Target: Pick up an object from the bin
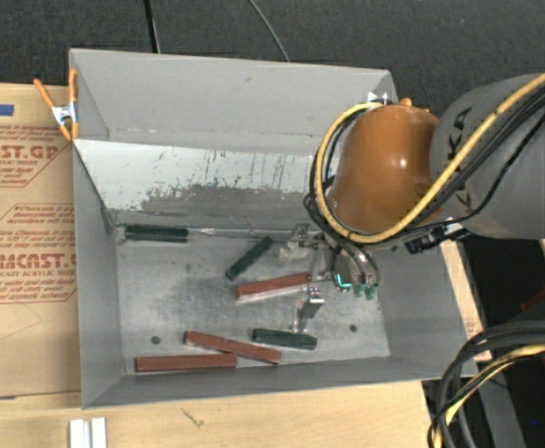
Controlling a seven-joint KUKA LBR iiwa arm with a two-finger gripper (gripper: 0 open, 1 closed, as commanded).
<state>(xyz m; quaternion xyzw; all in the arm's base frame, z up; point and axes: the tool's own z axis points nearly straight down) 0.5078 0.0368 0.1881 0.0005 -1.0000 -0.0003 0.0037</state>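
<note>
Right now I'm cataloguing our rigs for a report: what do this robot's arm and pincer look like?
The arm is a thick, rounded grey body with dark lettering on its side. A glossy orange dome cover caps the wrist, ringed by looping yellow and black cables. Below it sits a small silvery metal pincer with a teal-green light beside it.

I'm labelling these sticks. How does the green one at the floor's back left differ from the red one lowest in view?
The green stick is dark green, the red stick reddish brown. The green stick lies at the back wall's foot, the red stick along the front wall. The red stick looks longer. Both are slim and lie flat, clear of the pincer.
</note>
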